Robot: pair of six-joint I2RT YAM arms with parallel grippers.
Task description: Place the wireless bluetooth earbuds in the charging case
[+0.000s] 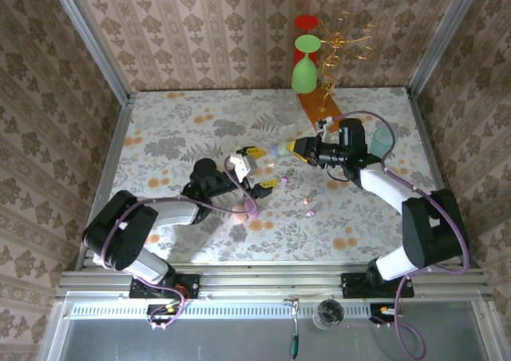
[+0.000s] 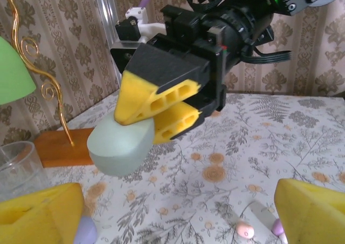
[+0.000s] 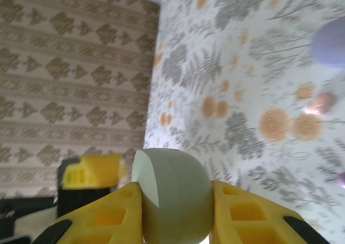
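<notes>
Lying loose on the flower-printed tabletop (image 1: 176, 137), the tiny pale pink-lilac glossy earbuds (image 2: 245, 229) are not yet in any case, so the inserting itself looks undone. Nearby, the pale green pebble-shaped charging case (image 2: 121, 144) hangs clear of the table, pinched between the 2 yellow fingers of the right gripper (image 1: 295, 147) (whether its lid is open I cannot tell). The left gripper (image 1: 259, 168) stands wide just beside it, holding nothing.

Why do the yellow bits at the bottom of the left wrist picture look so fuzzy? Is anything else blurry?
Left wrist view: the left pincer has its fingers right by the lens, so they blur; the pale green case looks clear. Right wrist view: the tablecloth and lilac pebble are soft.
</notes>
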